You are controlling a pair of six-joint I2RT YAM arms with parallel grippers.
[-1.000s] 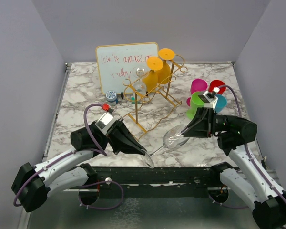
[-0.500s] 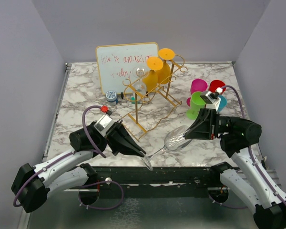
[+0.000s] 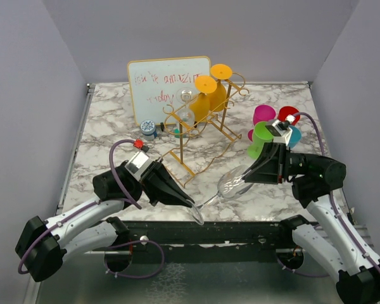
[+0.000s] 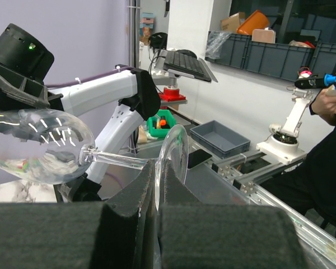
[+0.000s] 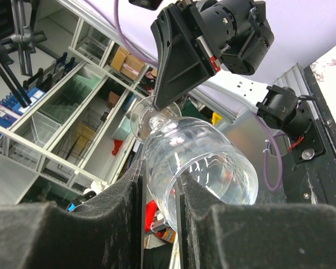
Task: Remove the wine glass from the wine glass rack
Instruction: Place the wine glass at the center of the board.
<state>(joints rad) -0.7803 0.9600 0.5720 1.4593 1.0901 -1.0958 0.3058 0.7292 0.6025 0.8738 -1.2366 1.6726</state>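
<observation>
A clear wine glass (image 3: 231, 182) lies on its side in the air above the table's near edge, off the gold wire wine glass rack (image 3: 202, 136). My left gripper (image 3: 191, 209) is shut on the glass's round foot (image 4: 173, 157), which stands edge-on between the pads (image 4: 129, 202). My right gripper (image 3: 244, 177) is at the bowl's mouth. In the right wrist view the bowl (image 5: 196, 162) has its wall between the two fingers, one outside and one inside the rim, jaws a little apart.
A whiteboard (image 3: 168, 88) stands behind the rack. Two yellow glasses (image 3: 206, 95) and a clear one (image 3: 187, 98) hang on the rack. Coloured cups (image 3: 272, 130) cluster at the right. A small blue tin (image 3: 148, 129) sits left of the rack.
The right gripper drew back to the right, then came in again onto the bowl's mouth. The glass tipped slightly. The left gripper kept its hold on the foot.
</observation>
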